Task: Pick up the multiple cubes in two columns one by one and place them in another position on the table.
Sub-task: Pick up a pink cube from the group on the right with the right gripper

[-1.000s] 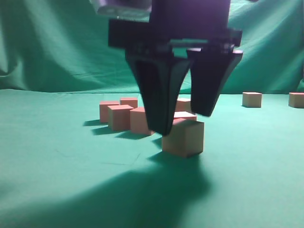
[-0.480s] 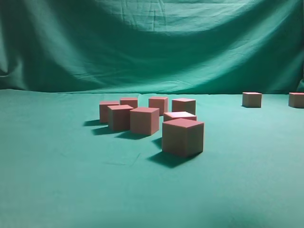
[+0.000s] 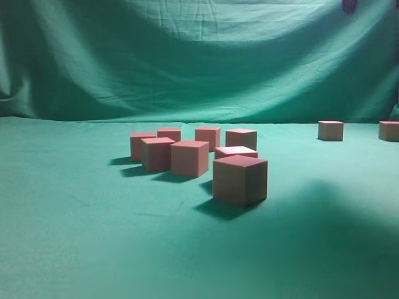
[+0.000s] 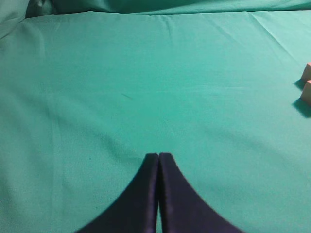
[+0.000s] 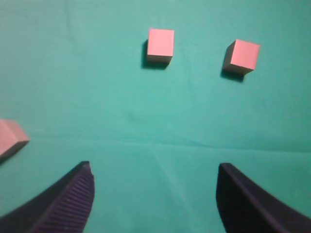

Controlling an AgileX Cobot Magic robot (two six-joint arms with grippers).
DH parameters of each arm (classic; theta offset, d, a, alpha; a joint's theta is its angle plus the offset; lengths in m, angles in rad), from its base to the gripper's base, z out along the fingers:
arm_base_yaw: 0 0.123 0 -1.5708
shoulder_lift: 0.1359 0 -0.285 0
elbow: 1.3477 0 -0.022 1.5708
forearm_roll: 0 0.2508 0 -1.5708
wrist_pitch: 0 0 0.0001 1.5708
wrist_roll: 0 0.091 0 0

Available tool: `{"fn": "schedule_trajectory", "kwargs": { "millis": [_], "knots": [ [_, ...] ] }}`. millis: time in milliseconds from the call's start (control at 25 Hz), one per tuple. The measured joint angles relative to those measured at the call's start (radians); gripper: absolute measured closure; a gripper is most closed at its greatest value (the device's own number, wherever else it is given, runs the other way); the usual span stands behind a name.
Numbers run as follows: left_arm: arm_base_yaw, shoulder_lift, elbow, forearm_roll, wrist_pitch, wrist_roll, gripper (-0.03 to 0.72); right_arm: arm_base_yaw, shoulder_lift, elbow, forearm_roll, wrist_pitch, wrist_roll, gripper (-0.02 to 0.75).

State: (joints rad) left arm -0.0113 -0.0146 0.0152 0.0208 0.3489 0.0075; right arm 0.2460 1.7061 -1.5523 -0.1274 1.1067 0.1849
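Note:
Several salmon-pink cubes stand clustered mid-table in the exterior view, the nearest cube [image 3: 240, 179] in front of the others. Two more cubes [image 3: 331, 129] [image 3: 389, 131] sit apart at the far right. My right gripper [image 5: 154, 170] hangs open above bare green table [image 5: 160, 121] with nothing between its fingers. Ahead of it lie two cubes [image 5: 161, 44] [image 5: 241, 56], and part of a third cube [image 5: 10, 138] shows at the left edge. My left gripper [image 4: 159, 155] is shut and empty over the cloth, with two cubes [image 4: 307, 92] at the right edge of its view.
The green cloth backdrop [image 3: 199, 56] hangs behind the table. A dark bit of an arm [image 3: 349, 5] shows at the top edge of the exterior view. A soft shadow [image 3: 330, 212] lies on the cloth right of the nearest cube.
One second ago the black gripper stood open around the nearest cube in the exterior view. It has since risen out of that view, leaving the cube on the table.

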Motion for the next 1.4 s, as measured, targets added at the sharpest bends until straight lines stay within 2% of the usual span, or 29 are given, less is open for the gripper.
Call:
{"fn": "schedule_trajectory", "kwargs": {
  "millis": [200,480,1000,1240,1400],
  "knots": [
    [0.0,0.0,0.0,0.0,0.0,0.0,0.688,-0.072,0.233,-0.219,0.022,0.026,-0.029,0.251],
    [0.0,0.0,0.0,0.0,0.0,0.0,0.688,-0.077,0.49,-0.431,0.042,0.026,-0.106,0.251],
    [0.0,0.0,0.0,0.0,0.0,0.0,0.688,-0.079,0.654,-0.462,0.081,-0.13,-0.153,0.251],
    [0.0,0.0,0.0,0.0,0.0,0.0,0.688,-0.079,0.664,-0.465,0.085,-0.143,-0.168,0.251],
    [0.0,0.0,0.0,0.0,0.0,0.0,0.688,-0.079,0.664,-0.466,0.085,-0.125,-0.168,0.481]
  ]
}}
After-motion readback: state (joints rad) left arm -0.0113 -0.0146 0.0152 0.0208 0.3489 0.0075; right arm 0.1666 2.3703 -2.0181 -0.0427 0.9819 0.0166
